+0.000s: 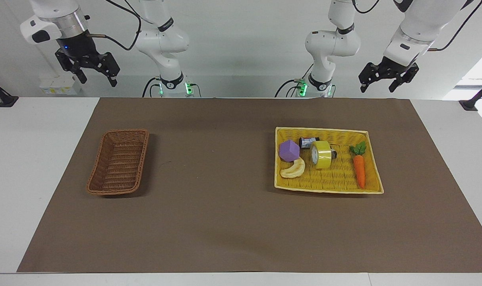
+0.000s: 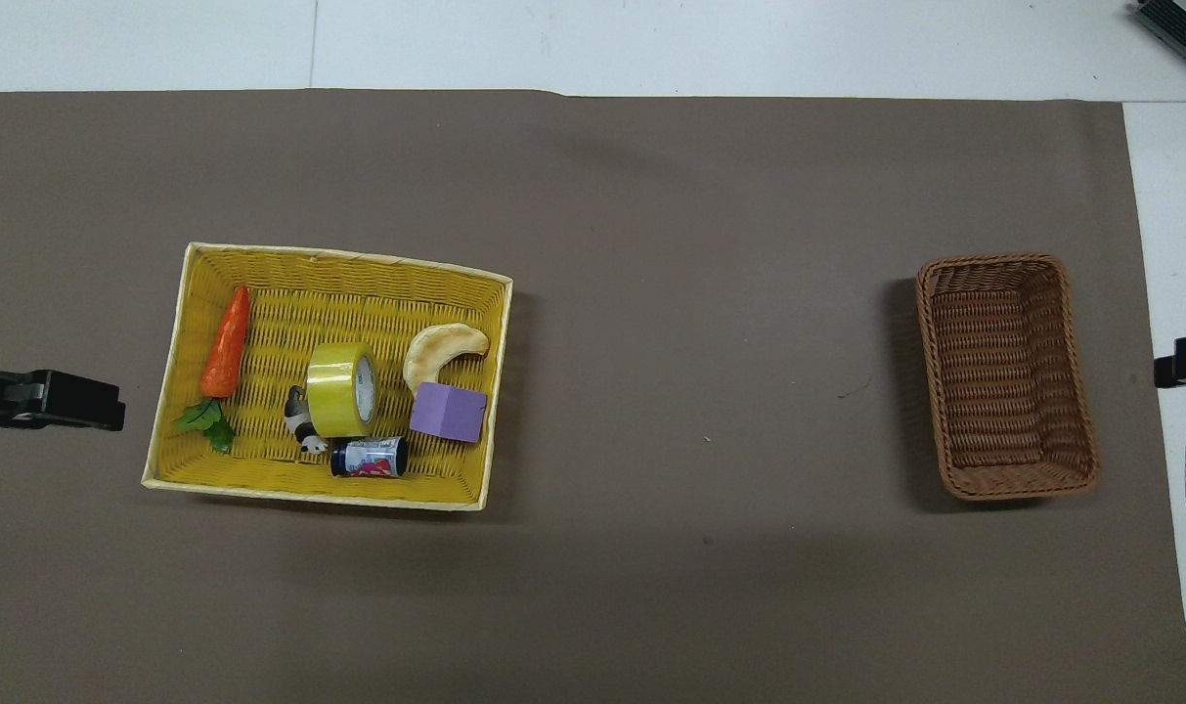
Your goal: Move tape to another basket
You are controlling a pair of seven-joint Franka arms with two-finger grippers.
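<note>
I noted the glossy yellow tape (image 1: 321,154) roll standing on edge in the woven yellow tray (image 1: 328,184). Dark wicker basket (image 1: 119,162) sat well apart. Left gripper (image 1: 384,81) and right gripper (image 1: 90,71) hung raised, fingers spread.

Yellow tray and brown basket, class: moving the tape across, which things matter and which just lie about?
Job:
tape
brown basket
yellow tray
left gripper, right gripper, both open

Lying about:
carrot
purple block
crescent toy
small can
</note>
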